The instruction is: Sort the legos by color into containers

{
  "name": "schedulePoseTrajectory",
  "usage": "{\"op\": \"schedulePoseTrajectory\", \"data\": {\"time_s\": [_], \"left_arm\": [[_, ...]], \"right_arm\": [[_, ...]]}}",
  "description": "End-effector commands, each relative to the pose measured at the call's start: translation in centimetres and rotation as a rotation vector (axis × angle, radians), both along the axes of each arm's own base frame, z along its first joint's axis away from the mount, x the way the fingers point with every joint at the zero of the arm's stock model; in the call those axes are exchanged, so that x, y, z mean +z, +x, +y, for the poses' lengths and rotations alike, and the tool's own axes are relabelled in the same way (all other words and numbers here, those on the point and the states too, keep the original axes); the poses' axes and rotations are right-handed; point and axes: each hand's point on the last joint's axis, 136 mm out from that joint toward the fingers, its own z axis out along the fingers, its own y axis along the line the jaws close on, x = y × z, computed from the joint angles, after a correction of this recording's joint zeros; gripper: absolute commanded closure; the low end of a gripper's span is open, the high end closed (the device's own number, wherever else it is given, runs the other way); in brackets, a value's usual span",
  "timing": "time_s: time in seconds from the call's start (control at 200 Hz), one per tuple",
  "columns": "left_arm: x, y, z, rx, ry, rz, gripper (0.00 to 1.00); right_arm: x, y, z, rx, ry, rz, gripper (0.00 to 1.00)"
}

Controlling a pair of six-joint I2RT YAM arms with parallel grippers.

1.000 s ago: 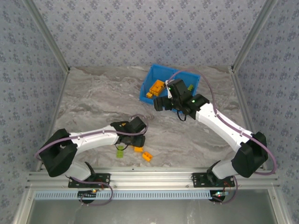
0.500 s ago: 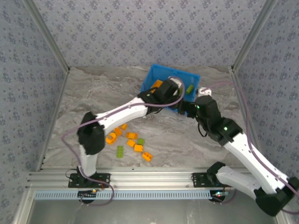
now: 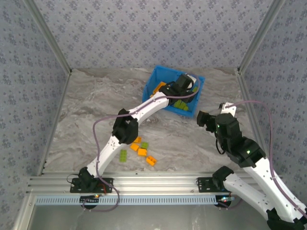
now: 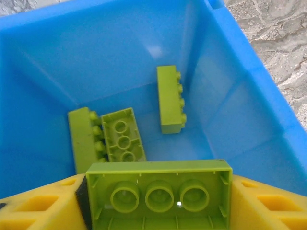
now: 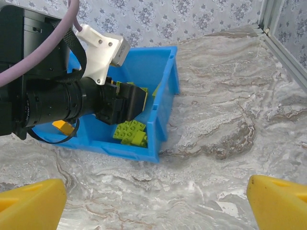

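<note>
My left gripper (image 3: 182, 88) reaches over the right compartment of the blue bin (image 3: 154, 78). It is starting to let go of a lime green brick (image 4: 158, 194), held underside up between the yellow fingers (image 4: 268, 203). Below it, three green bricks (image 4: 170, 98) lie on the compartment floor. Orange bricks (image 3: 158, 89) fill the left compartment. My right gripper (image 3: 204, 119) hangs open over bare table right of the bin, with nothing between its fingers (image 5: 280, 201). In the right wrist view, the left gripper (image 5: 127, 103) hovers above a green pile (image 5: 129, 132).
Loose bricks lie near the front of the table: orange ones (image 3: 151, 160) (image 3: 142, 152) and green ones (image 3: 123, 155) (image 3: 144, 144). The left arm's forearm (image 3: 144, 109) stretches diagonally across the table's middle. Aluminium frame posts (image 3: 249, 48) bound the sides.
The left arm swung from the loose bricks at the front up to the bin's right compartment. The right arm pulled back from the bin toward the right.
</note>
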Motion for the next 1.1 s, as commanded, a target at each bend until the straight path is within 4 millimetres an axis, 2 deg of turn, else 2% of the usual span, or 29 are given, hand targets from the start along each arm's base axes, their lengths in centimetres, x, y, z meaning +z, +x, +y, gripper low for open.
{"op": "schedulePoseTrajectory", "data": {"time_s": [0.0,0.13,0.23,0.345,0.44,0.575,0.595,0.71,0.869,0.994,1.094], "left_arm": [[2.0,-0.7,-0.7,-0.019,-0.056,0.021,0.26],[4.9,-1.5,-1.1,-0.048,-0.107,0.014,0.22],[8.5,-2.4,-1.2,-0.07,-0.161,-0.008,0.2],[12.9,-3.5,0.0,-0.068,-0.221,-0.038,0.2],[16.2,-4.5,2.1,-0.053,-0.266,-0.08,0.2],[19.1,-5.9,7.2,0.01,-0.288,-0.135,0.18],[18.5,-6.1,8.2,0.027,-0.271,-0.128,0.18],[17.9,-7.6,14.4,0.134,-0.214,-0.14,0.16],[15.1,-11.1,23.2,0.291,-0.133,-0.131,0.14],[12.3,-14.4,29.6,0.427,-0.09,-0.087,0.11],[9.8,-16.9,34.8,0.56,-0.099,-0.022,0.08]], "right_arm": [[0.0,-0.1,-0.7,-0.028,-0.014,-0.002,0.01],[0.0,0.2,-0.3,-0.019,-0.012,-0.007,0.01],[-0.1,0.5,-0.1,-0.013,-0.017,0.003,0.0],[-0.3,0.9,0.9,0.043,-0.035,0.012,0.01],[-1.2,0.9,3.4,0.187,-0.046,0.042,0.01],[-2.3,0.6,9.4,0.496,-0.016,0.079,0.02],[-2.6,0.3,10.4,0.543,-0.014,0.091,0.02],[-5.3,-0.9,14.8,0.731,-0.066,0.188,0.02],[-10.1,-5.1,21.5,1.011,-0.167,0.333,0.02],[-13.7,-7.2,25.1,1.131,-0.226,0.444,0.03],[-16.4,-8.6,27.2,1.194,-0.298,0.521,0.05]]}}
